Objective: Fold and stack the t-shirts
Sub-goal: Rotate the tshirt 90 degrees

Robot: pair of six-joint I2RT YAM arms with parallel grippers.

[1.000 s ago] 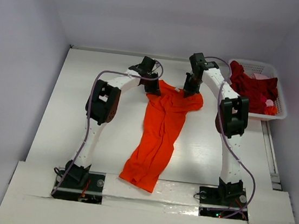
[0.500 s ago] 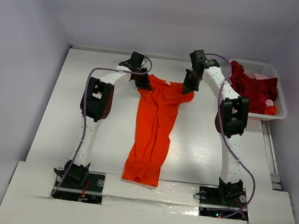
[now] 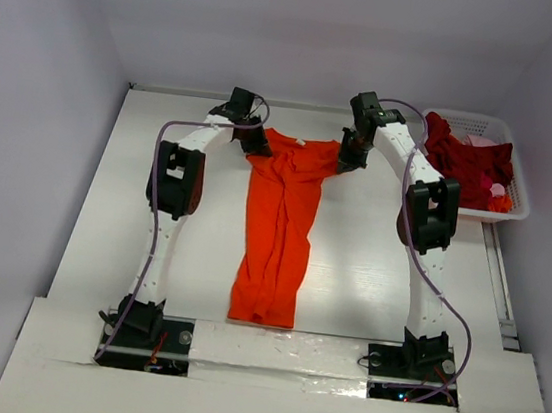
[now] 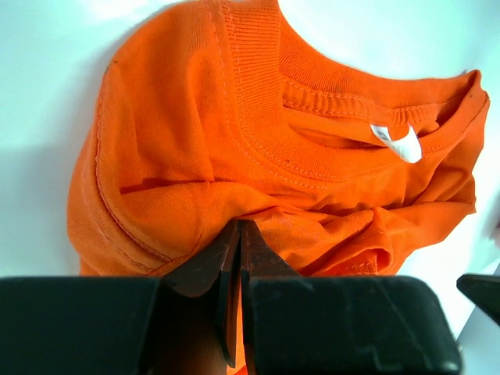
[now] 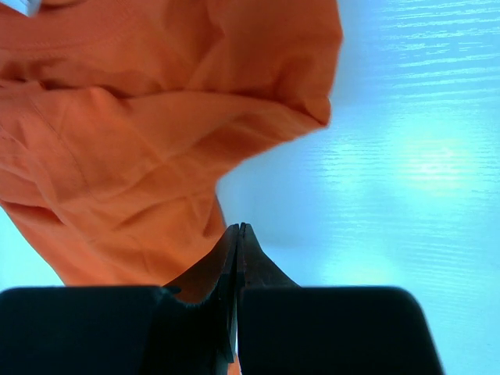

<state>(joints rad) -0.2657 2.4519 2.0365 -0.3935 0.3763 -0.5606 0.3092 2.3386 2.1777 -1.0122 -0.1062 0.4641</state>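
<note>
Left pincer shut on the orange t-shirt (image 3: 278, 227), stretched out down the middle of the tabletop (image 3: 156, 202).

Off at the far right corner sits the white basket (image 3: 516, 186), heaped with a dark red shirt (image 3: 463, 161) and a bit of pink cloth (image 3: 481, 141), well apart from my work, and nothing stands between me and the cloth. From above, the shirt runs as a long bunched strip from the collar near the far edge to the hem at the near edge, between my bases. My left wrist view shows the ribbed collar and white neck label (image 4: 405, 144). My left pincer (image 4: 238, 228) is clamped on gathered cloth below the collar, and my right pincer (image 5: 237, 228) is closed on nothing, above the shirt's right edge.
</note>
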